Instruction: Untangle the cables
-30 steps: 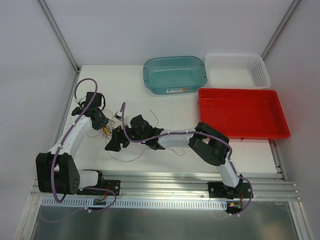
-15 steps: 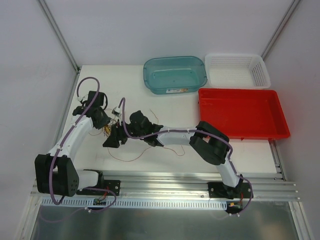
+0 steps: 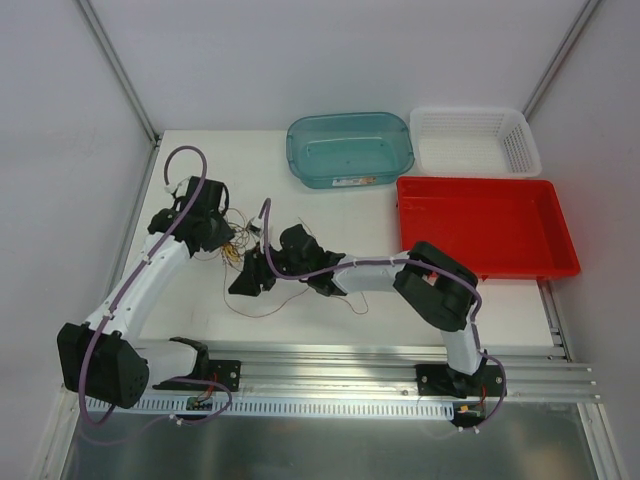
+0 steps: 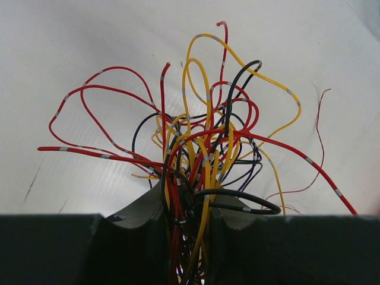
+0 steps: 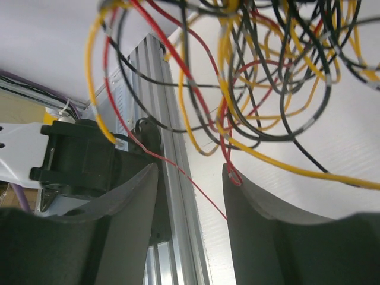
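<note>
The cables (image 4: 202, 136) are a tangle of thin red, yellow and black wires. My left gripper (image 4: 189, 221) is shut on the bunch, with loops fanning out above its fingers. In the top view the left gripper (image 3: 222, 243) holds the tangle (image 3: 233, 255) over the left-middle of the table. My right gripper (image 3: 242, 283) hovers just to the right of it and nearer. Seen from the right wrist, its jaws (image 5: 190, 178) stand open under the hanging cables (image 5: 267, 71). One hair-thin red wire (image 5: 178, 172) crosses the gap and a small red loop touches the right finger (image 5: 237, 178).
A loose thin red wire (image 3: 270, 312) trails on the table toward the front. A teal tub (image 3: 350, 148), a white basket (image 3: 473, 140) and a red tray (image 3: 485, 225) stand at the back right. The aluminium rail (image 3: 350, 360) runs along the near edge.
The left gripper has lifted the bunch away and to the right. The right gripper has followed to the right, and its jaws have narrowed.
</note>
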You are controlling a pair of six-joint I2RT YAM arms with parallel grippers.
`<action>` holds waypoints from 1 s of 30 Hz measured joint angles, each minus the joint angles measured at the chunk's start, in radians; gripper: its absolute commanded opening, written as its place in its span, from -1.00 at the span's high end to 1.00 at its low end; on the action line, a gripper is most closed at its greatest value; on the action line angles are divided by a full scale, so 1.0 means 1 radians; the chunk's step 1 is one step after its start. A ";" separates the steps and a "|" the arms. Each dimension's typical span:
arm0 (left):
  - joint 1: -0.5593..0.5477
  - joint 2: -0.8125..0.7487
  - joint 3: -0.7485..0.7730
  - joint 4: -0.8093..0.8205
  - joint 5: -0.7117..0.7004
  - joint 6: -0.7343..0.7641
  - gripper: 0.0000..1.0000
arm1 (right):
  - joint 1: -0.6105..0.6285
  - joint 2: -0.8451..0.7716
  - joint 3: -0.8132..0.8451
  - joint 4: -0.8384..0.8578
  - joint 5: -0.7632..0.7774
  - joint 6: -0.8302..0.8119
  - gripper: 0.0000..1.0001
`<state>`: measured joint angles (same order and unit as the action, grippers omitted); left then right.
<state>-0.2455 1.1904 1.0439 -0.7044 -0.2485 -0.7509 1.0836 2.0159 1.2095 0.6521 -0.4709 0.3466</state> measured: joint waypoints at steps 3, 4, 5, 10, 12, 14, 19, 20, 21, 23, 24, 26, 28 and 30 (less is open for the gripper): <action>-0.029 0.000 0.000 -0.016 -0.005 -0.029 0.91 | 0.000 -0.040 -0.036 0.018 -0.001 0.000 -0.04; -0.034 0.000 0.000 -0.019 -0.008 -0.038 0.91 | 0.000 -0.052 -0.044 0.027 -0.001 0.000 -0.05; -0.037 0.001 0.001 -0.023 -0.015 -0.046 0.91 | 0.000 -0.063 -0.050 0.035 -0.001 0.000 -0.05; -0.044 0.022 0.017 -0.045 -0.053 -0.057 0.90 | 0.000 -0.094 -0.064 0.070 -0.004 0.000 -0.07; -0.048 0.037 0.021 -0.050 -0.071 -0.058 0.91 | 0.000 -0.100 -0.064 0.079 -0.005 0.000 -0.07; -0.056 0.048 0.021 -0.056 -0.079 -0.058 0.90 | 0.000 -0.101 -0.064 0.087 -0.005 0.001 -0.07; -0.072 0.053 0.022 -0.065 -0.105 -0.058 0.90 | 0.000 -0.100 -0.051 0.086 -0.005 0.006 -0.07; -0.075 0.053 0.022 -0.066 -0.110 -0.058 0.91 | 0.000 -0.100 -0.045 0.087 -0.006 0.008 -0.07; -0.077 0.053 0.022 -0.067 -0.116 -0.057 0.90 | 0.000 -0.100 -0.037 0.087 -0.005 0.010 -0.07; -0.083 0.053 0.024 -0.070 -0.126 -0.057 0.91 | 0.000 -0.098 -0.022 0.095 -0.008 0.017 -0.07; -0.083 0.053 0.024 -0.071 -0.129 -0.057 0.90 | 0.000 -0.097 -0.014 0.099 -0.008 0.020 -0.07; -0.083 0.053 0.025 -0.072 -0.131 -0.057 0.90 | 0.000 -0.092 0.002 0.103 -0.008 0.028 -0.07; -0.083 0.053 0.025 -0.073 -0.133 -0.057 0.91 | 0.000 -0.088 0.012 0.104 -0.009 0.035 -0.07; -0.085 0.053 0.025 -0.075 -0.134 -0.057 0.91 | 0.000 -0.083 0.016 0.108 -0.009 0.039 -0.01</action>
<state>-0.3309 1.2438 1.0691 -0.7792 -0.3824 -0.8078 1.0832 1.9327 1.2255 0.7597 -0.4797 0.3859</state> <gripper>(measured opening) 0.206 0.534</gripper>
